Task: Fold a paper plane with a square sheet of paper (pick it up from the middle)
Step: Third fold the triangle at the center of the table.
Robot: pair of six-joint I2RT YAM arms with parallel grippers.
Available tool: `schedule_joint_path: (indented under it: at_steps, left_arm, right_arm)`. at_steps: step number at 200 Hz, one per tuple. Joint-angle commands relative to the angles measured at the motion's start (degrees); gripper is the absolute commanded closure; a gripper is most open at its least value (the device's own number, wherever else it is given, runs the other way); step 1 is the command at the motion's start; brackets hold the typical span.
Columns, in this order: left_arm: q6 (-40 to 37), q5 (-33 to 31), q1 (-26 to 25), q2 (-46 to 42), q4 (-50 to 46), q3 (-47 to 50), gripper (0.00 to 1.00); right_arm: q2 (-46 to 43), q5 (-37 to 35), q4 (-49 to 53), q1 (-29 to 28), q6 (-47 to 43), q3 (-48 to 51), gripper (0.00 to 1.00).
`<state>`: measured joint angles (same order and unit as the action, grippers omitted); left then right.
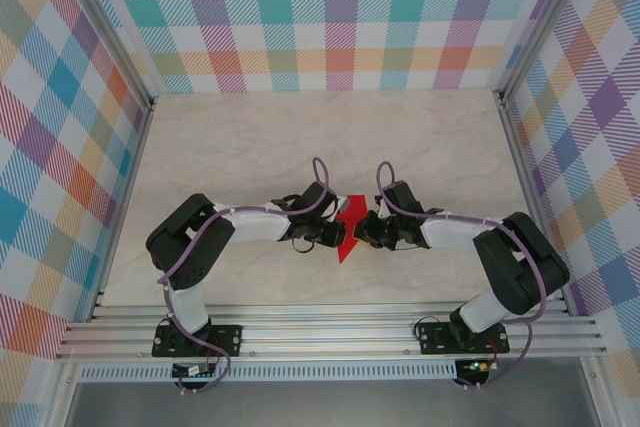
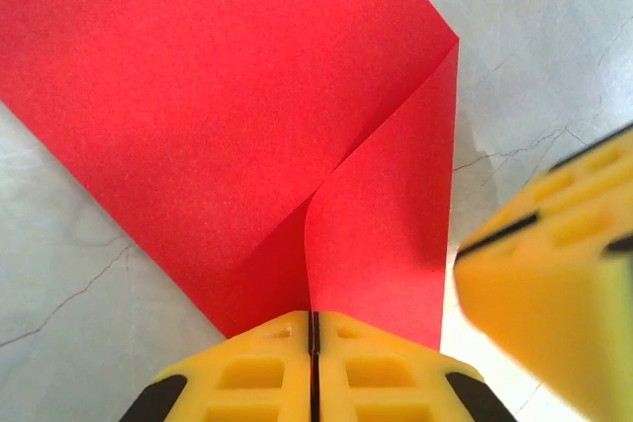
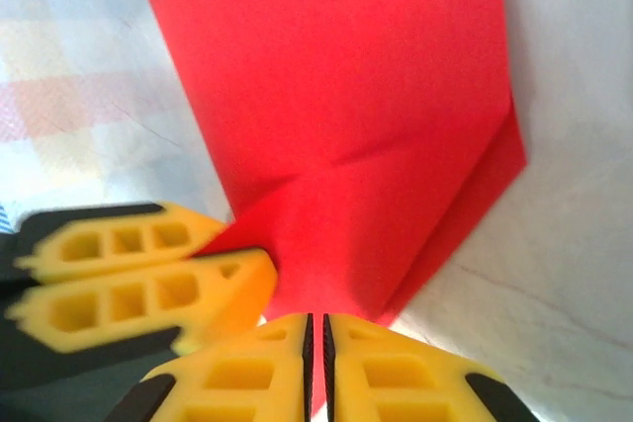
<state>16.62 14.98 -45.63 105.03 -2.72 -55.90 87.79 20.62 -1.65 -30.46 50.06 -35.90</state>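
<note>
Left hand (image 2: 313,321) closed, paper plane (image 2: 227,116) edge pinched

Paper plane (image 1: 347,239): a red sheet, partly folded, matte and uniform in colour. It sits just nearer the worktop's (image 1: 300,137) near edge than its far edge, about midway between the left and right edges. Left wrist view (image 2: 247,96): a diagonal flap overlaps the sheet, its fold ending in a soft, unpressed curl. Right wrist view (image 3: 346,96): layered folds meet at an angled corner on the right.
</note>
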Motion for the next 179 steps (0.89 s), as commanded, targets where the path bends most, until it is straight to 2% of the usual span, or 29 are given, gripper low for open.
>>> schedule_joint_path:
  at_steps: [1, 56, 123, 179]
  left_arm:
    - [-0.9, 0.3, 0.4, 1.9, -3.4, -0.8, 0.91]
    - [-0.9, 0.2, 0.3, 2.0, -3.6, -0.8, 0.91]
    - [-1.0, 0.4, 0.3, 1.6, -3.9, -0.4, 0.91]
    - [-0.7, 0.1, 0.4, 1.2, -3.8, -0.5, 0.90]
  right_arm:
    - [0.5, 2.0, 1.1, 1.4, -2.7, -2.7, 0.86]
    - [8.0, 0.4, 0.7, 2.5, -2.7, -3.8, 0.87]
    - [3.2, 1.3, 5.1, 5.2, -6.3, -7.8, 0.85]
    - [11.3, 1.1, 3.9, 6.3, -7.7, -8.2, 0.86]
